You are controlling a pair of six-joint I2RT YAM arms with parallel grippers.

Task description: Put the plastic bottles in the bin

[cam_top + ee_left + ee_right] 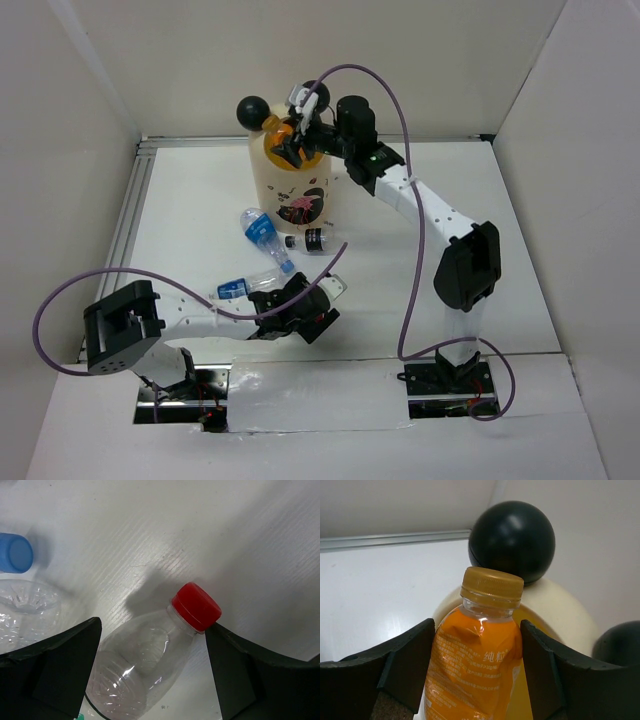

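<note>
My right gripper (291,143) is shut on the short orange bottle (475,660) and holds it tilted over the mouth of the cream bin (290,195). The bin's rim (570,615) and one black ball ear (512,540) show behind the bottle. My left gripper (315,303) is low at the table, its jaws open on either side of a clear bottle with a red cap (145,665) that lies on the surface. The right finger (250,665) touches the cap. Three more bottles lie between the bin and the left gripper: a blue-capped one (262,235), a black-labelled one (310,240) and a blue-labelled one (245,287).
A blue cap (14,552) and a clear crumpled bottle (25,610) lie just left of the left gripper. White walls enclose the table on three sides. A metal rail (130,215) runs along the left edge. Purple cables loop over both arms.
</note>
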